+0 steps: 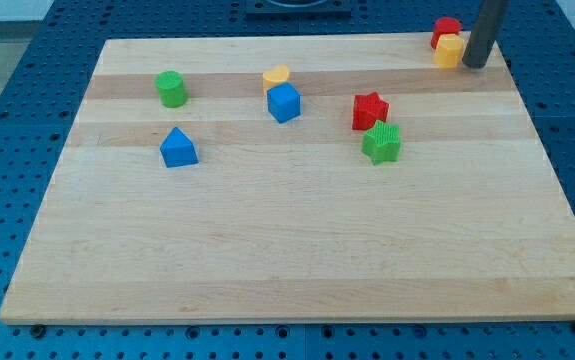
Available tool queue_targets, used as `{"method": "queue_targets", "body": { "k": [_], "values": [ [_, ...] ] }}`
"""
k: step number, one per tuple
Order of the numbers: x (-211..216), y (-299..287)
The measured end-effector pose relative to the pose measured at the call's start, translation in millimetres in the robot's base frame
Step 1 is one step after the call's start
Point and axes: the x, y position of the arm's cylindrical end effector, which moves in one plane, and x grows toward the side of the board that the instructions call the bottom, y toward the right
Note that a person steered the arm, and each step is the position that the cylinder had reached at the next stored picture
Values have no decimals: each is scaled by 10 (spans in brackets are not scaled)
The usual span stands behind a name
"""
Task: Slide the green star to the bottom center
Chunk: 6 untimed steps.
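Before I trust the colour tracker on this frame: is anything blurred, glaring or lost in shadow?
Camera view: lighting is even and soft, with no strong glare on the board. The green star and red star are sharp, casting only faint shadows. My tip, at the view's top right beside the yellow block, looks slightly soft-edged. The board shows perspective narrowing toward the top.
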Motion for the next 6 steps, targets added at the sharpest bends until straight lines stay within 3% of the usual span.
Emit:
{"method": "queue_targets", "body": {
  "k": [1, 2, 3, 4, 5, 6],
  "values": [
    [382, -208],
    [988, -1357],
    [1214, -2096],
    [1074, -1345],
    [1997, -1774],
    [1593, -1561]
  ]
}}
